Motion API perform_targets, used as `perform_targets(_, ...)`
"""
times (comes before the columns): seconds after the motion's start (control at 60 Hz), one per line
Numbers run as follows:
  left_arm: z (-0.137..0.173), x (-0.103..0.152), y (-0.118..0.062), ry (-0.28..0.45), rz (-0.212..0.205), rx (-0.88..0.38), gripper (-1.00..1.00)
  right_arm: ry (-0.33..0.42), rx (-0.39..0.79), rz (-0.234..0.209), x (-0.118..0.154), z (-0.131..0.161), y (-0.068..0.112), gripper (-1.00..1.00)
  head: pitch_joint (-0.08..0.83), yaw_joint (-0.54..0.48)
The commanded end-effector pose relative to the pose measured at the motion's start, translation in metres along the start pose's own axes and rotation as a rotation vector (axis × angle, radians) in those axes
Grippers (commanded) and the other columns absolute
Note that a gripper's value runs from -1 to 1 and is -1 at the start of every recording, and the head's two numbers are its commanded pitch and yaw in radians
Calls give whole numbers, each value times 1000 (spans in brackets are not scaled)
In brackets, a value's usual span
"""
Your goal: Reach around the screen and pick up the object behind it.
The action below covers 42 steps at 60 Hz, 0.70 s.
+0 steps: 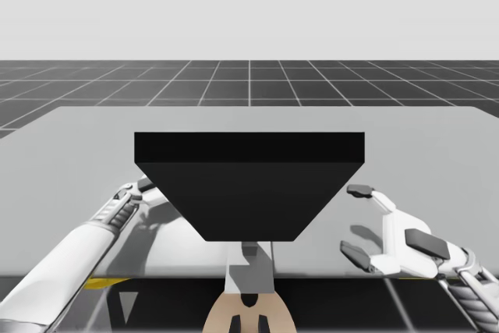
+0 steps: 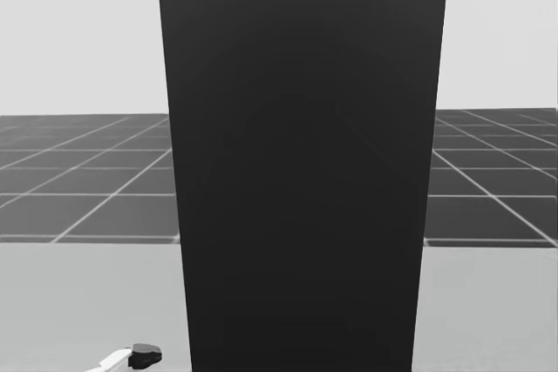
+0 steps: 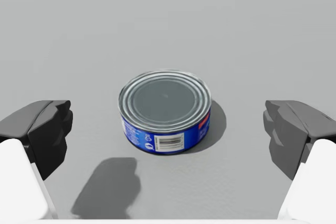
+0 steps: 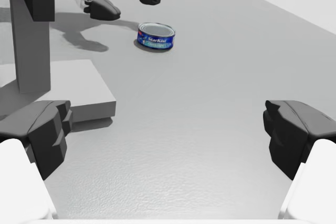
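Left hand (image 3: 168, 121) near round blue can (image 3: 165, 110)

You have a short round can (image 3: 165, 111) standing upright on the desk (image 3: 262, 35), flat on its base. Its lid is bare metal with pressed rings. Its wall is blue, with a red patch and a white barcode panel. It sits ahead of the left end effector (image 3: 168, 124), in line with the gap between the spread fingers and touching neither. The screen (image 2: 301, 180) is a plain black flat panel, upright on the desk, its broad face square to your head view. The can lies apart from it, not touching.
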Motion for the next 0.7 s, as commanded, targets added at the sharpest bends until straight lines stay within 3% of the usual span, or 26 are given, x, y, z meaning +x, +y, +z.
perform_targets(0.017,-20,-9,7,49,24,-40,-1000,-47,70,-9,0,-3,4,-1000,109,48)
perform_targets(0.45,-58,-11,22,83,45,-87,-1000,-27,107,11,1,-6,16,-1000,122,39)
perform_targets(0.6,-63,-26,19,117,51,-118,-1000,-14,110,17,-1,-5,19,-1000,129,33)
perform_targets(0.633,-63,-27,19,117,53,-120,-764,-11,110,19,-1,-5,19,-1000,129,33)
perform_targets(0.65,-63,-28,19,117,53,-119,-382,-10,111,19,-1,-5,19,-1000,129,32)
perform_targets(0.667,-63,-28,19,116,57,-121,328,-8,112,19,-1,-5,20,-1000,129,31)
perform_targets(0.683,-63,-29,19,116,59,-121,656,-8,113,19,-1,-5,20,-1000,129,31)
perform_targets(0.7,-63,-29,19,115,60,-122,750,-7,112,20,-1,-5,20,-1000,129,31)
